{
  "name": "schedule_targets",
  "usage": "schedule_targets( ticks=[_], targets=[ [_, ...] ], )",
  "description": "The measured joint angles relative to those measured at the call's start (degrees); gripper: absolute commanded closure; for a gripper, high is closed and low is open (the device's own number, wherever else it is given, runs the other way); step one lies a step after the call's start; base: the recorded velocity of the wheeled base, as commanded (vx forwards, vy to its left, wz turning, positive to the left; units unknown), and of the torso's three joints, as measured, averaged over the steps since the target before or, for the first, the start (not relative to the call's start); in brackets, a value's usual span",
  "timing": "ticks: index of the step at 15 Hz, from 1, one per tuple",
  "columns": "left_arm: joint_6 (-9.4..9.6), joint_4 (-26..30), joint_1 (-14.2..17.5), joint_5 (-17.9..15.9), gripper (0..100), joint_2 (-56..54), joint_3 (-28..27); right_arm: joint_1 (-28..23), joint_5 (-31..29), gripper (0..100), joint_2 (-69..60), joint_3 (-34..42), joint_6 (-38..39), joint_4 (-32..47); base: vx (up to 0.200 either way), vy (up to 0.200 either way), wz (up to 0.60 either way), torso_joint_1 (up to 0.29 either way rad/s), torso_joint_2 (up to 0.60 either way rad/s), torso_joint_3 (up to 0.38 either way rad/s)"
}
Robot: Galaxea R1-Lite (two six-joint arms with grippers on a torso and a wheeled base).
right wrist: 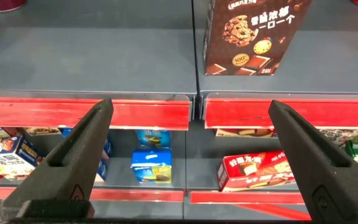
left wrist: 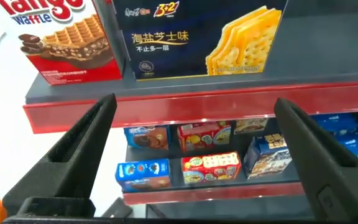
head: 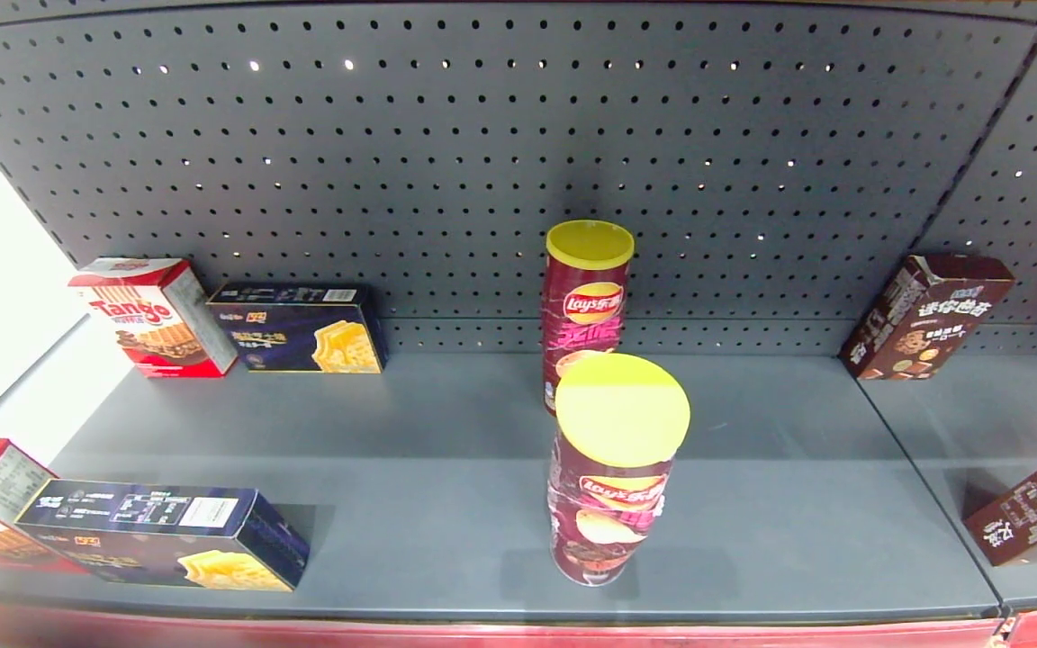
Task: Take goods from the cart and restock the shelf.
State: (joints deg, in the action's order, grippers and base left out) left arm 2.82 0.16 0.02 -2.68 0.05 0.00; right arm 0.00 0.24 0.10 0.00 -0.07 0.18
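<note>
Two times seeing fingers spread apart: left gripper (left wrist: 194,101) facing dark blue cardboard cracker box (left wrist: 204,37), right gripper (right wrist: 189,104) facing brown cardboard cookie box (right wrist: 253,34).

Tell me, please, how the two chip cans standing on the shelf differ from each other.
The front can stands near the front edge of the shelf; the back can stands deeper in, closer to the pegboard wall. The front can shows whole, while it hides the back can's base. Both are upright and dark red, with yellow lids.
</note>
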Motion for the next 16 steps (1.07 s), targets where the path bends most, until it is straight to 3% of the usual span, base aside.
schedule_targets(
  ticks=[16],
  targets=[
    [-0.22,0.02,0.05,0.26,0,-0.02,0.00,0.00,0.09,0,0.00,0.00,-0.06,0.04,0.000,0.000,-0.04,0.001,0.00,0.000]
  ],
)
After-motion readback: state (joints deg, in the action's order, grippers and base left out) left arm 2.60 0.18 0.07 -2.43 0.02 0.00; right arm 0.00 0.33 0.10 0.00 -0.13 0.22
